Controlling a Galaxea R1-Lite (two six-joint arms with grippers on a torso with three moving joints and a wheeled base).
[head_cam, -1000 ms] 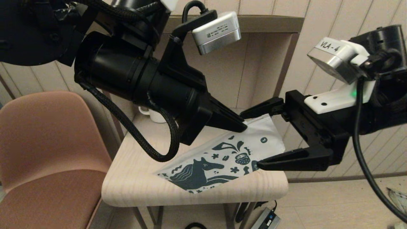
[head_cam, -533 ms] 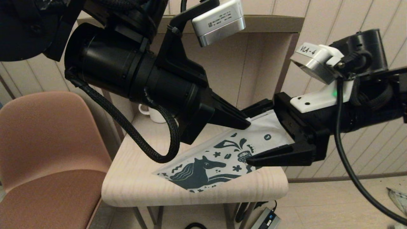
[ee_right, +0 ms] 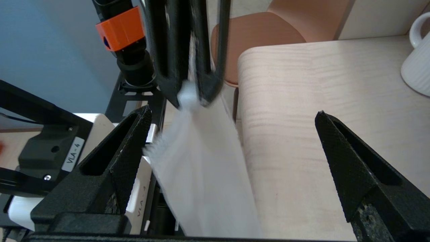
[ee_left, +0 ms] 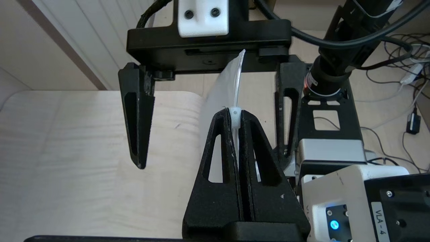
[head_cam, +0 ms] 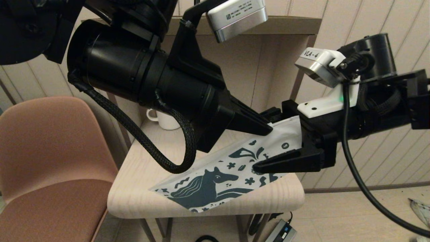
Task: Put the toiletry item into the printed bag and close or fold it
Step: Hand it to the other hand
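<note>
The chair [head_cam: 50, 161] stands at the robot's left, pinkish brown, its seat just beside the desk [head_cam: 141, 191], a small pale wood top with rounded corners. The left arm fills the upper left of the head view, slanting down over the desk, and the right arm reaches in from the right at about the same height. The bag [head_cam: 218, 174] is lifted by its upper end and slopes down toward the robot's left, its lower end resting on the desk near the front edge; the dark teal horse print faces the head camera. The left gripper [head_cam: 267, 129] has its fingers [ee_left: 250, 161] pressed together on the white zip strip at the bag's raised top edge, as the left wrist view shows plainly. The right gripper [head_cam: 265, 141] faces it with fingers [ee_right: 346, 161] spread wide apart, one on each side of the hanging bag; the near finger lies across the printed face in the head view, and whether it touches the fabric cannot be told. A white mug [head_cam: 166, 119] stands at the desk's back, behind the left arm. The toiletry item shows in none of the views.
</note>
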